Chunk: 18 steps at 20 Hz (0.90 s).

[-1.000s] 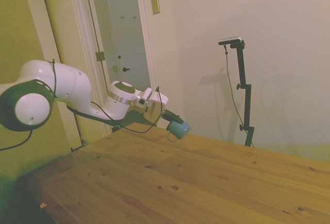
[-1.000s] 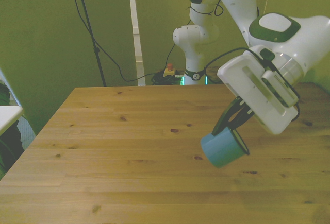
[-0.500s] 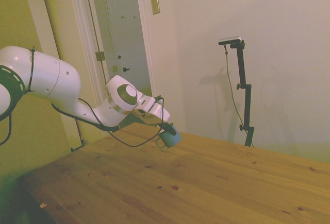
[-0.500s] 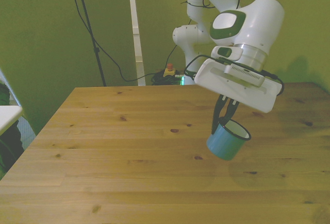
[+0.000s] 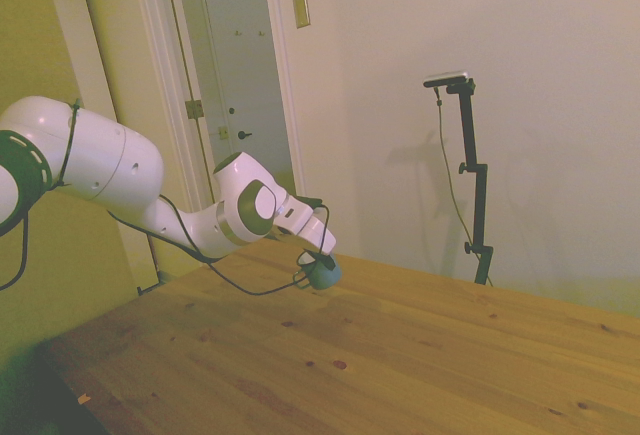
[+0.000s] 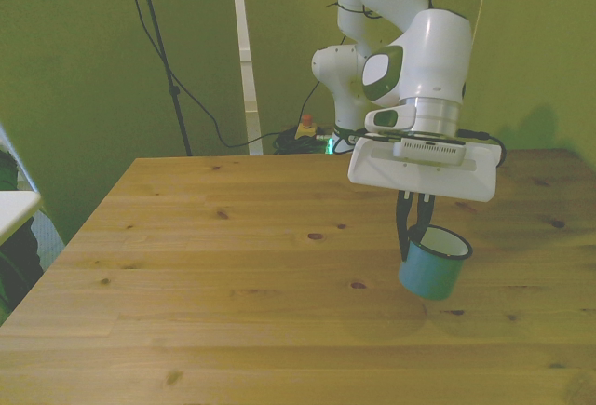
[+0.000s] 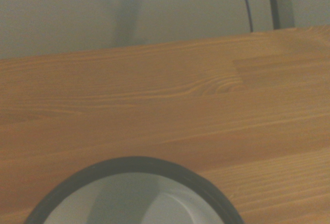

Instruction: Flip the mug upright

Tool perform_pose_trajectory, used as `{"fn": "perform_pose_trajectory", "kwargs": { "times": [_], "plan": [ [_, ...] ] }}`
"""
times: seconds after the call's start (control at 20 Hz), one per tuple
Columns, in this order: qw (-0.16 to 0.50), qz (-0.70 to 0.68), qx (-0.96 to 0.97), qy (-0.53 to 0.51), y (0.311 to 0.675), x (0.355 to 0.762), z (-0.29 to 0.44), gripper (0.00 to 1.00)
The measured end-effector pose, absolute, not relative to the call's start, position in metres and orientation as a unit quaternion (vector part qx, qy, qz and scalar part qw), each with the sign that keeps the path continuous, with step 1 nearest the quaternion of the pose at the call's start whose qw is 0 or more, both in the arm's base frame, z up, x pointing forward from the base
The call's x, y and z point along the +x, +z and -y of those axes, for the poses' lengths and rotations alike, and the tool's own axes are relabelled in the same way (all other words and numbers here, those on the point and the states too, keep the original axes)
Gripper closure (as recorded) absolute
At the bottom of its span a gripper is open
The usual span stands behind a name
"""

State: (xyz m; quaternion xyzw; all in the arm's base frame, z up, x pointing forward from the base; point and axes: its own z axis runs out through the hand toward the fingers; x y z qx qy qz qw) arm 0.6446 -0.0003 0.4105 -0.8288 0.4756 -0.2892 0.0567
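Mug (image 6: 432, 270) hangs in the gripper (image 6: 416, 236), mouth up and close to upright, above the table (image 6: 233, 265) on the front view's right half; we read the dark fingers (image 6: 403, 230) as pinched on the rim wall on the side toward the front view's left, one inside and one outside. In the side view the mug (image 5: 322, 273) sits low under the wrist, above the wood, though by how much we cannot tell from that angle; the front view shows a soft shadow patch under it, which suggests it is clear of the surface. The wrist view shows the dark rim and pale interior of the mug (image 7: 136, 198) with bare plank beyond it, so the opening faces the camera; the handle does not show clearly in any view.

Step in hand, as we judge it: set the mug down standing. To do it well we would first take out the slight remaining lean, since the base looks tipped a little toward the front view's left; then lower straight and slowly until the whole base ring meets the wood; release only once it is seated flat. We would part the fingers gently and lift vertically, because a finger inside the rim could drag the wall and tip it. A one-sided rim grip may let the mug swing; keep motion slow.
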Motion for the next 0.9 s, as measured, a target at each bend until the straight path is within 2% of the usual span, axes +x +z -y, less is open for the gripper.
{"fn": "perform_pose_trajectory", "kwargs": {
  "times": [0.45,0.5,0.9],
  "plan": [
    [0.055,-0.477,-0.836,-0.268,0.382,0.648,0.006,1.0],
    [0.053,-0.476,-0.836,-0.267,0.381,0.648,0.006,0.0],
    [0.046,-0.465,-0.842,-0.27,0.38,0.649,0.008,0.0]
  ]
}}
